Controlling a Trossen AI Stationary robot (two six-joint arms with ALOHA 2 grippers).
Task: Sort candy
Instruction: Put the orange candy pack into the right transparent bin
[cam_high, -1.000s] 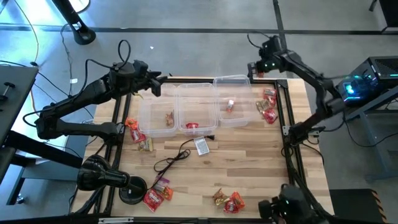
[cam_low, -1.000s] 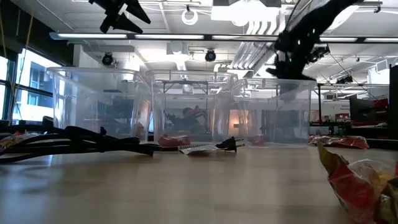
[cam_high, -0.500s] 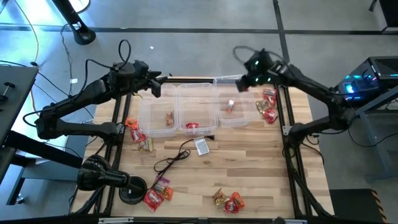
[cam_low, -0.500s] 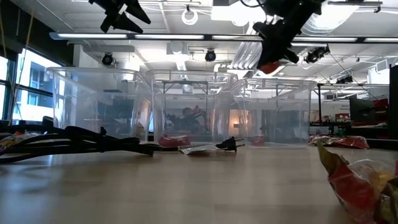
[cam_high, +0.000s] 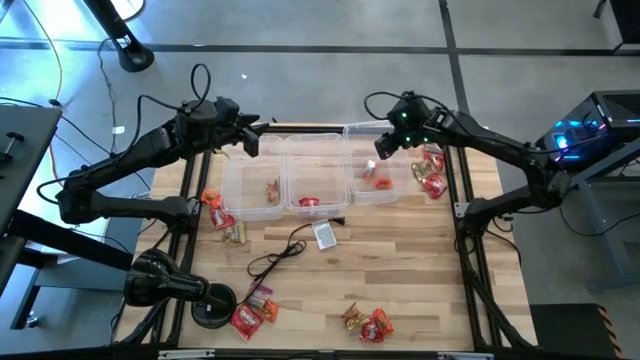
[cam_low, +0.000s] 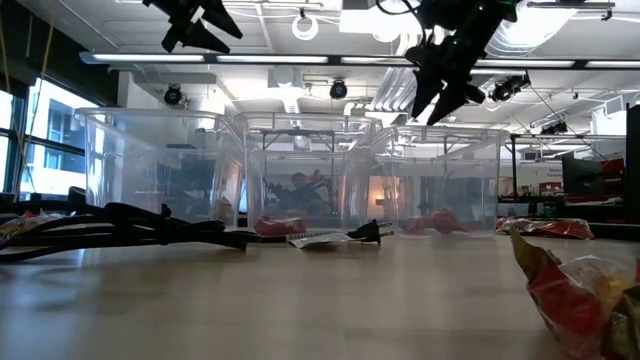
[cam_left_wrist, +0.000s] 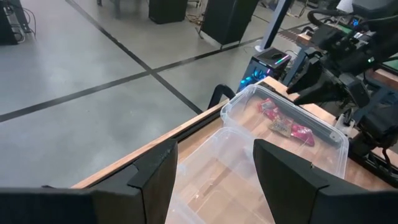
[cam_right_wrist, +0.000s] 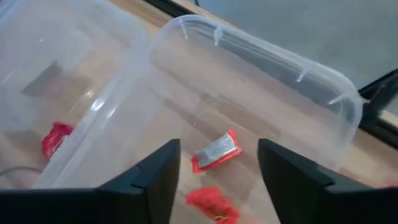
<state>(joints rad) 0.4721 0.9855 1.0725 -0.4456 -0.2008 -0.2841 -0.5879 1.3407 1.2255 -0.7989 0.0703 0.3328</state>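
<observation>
Three clear bins stand in a row at the far side: left (cam_high: 250, 168), middle (cam_high: 316, 160), right (cam_high: 385, 195). My right gripper (cam_high: 385, 150) (cam_right_wrist: 217, 146) hangs open above the right bin, holding nothing. Under it, on the bin's floor, lie a silver-and-red candy (cam_right_wrist: 216, 151) and a red candy (cam_right_wrist: 208, 202) (cam_high: 381, 183). A brown candy (cam_high: 272, 189) lies in the left bin and a red one (cam_high: 309, 203) in the middle bin. My left gripper (cam_high: 250, 140) (cam_left_wrist: 214, 146) waits open above the left bin's far rim.
Loose candy lies on the table to the right of the bins (cam_high: 430, 170), to their left (cam_high: 215, 210), and near the front edge (cam_high: 252, 308) (cam_high: 367, 322). A grey tag (cam_high: 325, 235) with a black cable (cam_high: 280, 255) lies in front of the bins.
My right gripper has gone from the table's far right corner toward the left, to above the right bin, carrying a red candy. It has opened there, and the candy has fallen onto the bin's floor.
</observation>
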